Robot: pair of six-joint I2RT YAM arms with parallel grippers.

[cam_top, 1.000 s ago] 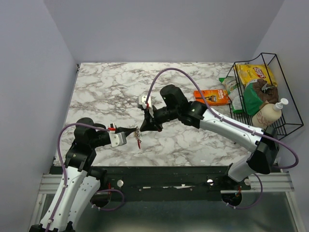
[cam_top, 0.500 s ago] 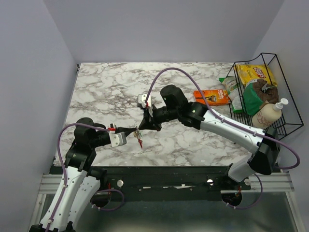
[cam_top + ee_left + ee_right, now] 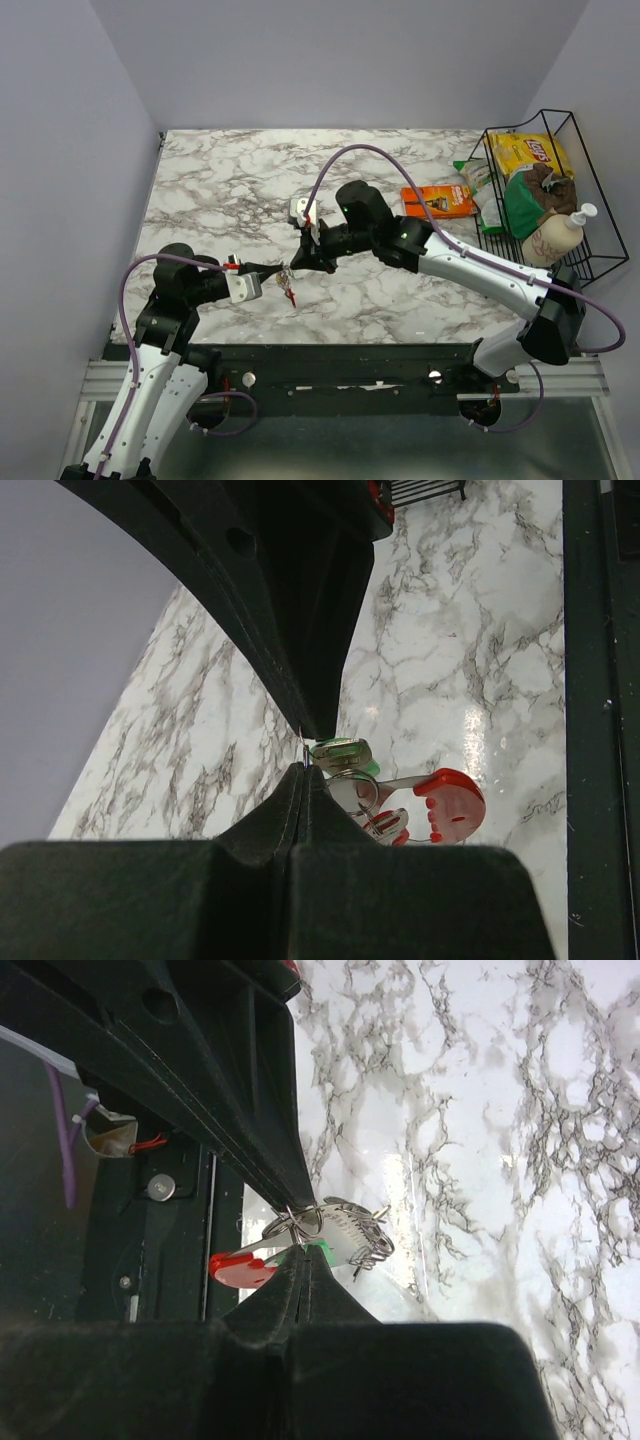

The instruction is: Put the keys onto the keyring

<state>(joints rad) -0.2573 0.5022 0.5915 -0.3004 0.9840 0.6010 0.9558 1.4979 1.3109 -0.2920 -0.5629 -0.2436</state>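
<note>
Lower left of centre, your left gripper (image 3: 271,269) has not moved. Its jaws are closed on the keyring (image 3: 352,786), a thin silvery wire loop. The keys (image 3: 290,290) dangle there above the glossy marble table (image 3: 220,190): 1 red foot-shaped plastic head, 1 green. Your right gripper (image 3: 298,265) has only edged down-right, shut against the cluster. The wire loop is at its tips. This looks like fine threading work.

left gripper (image 3: 303,773): jaws closed, tips meeting right gripper (image 3: 322,730) | keyring (image 3: 352,791) with red and green keys (image 3: 449,799) just beside tips | marble tabletop (image 3: 480,630) below
</note>
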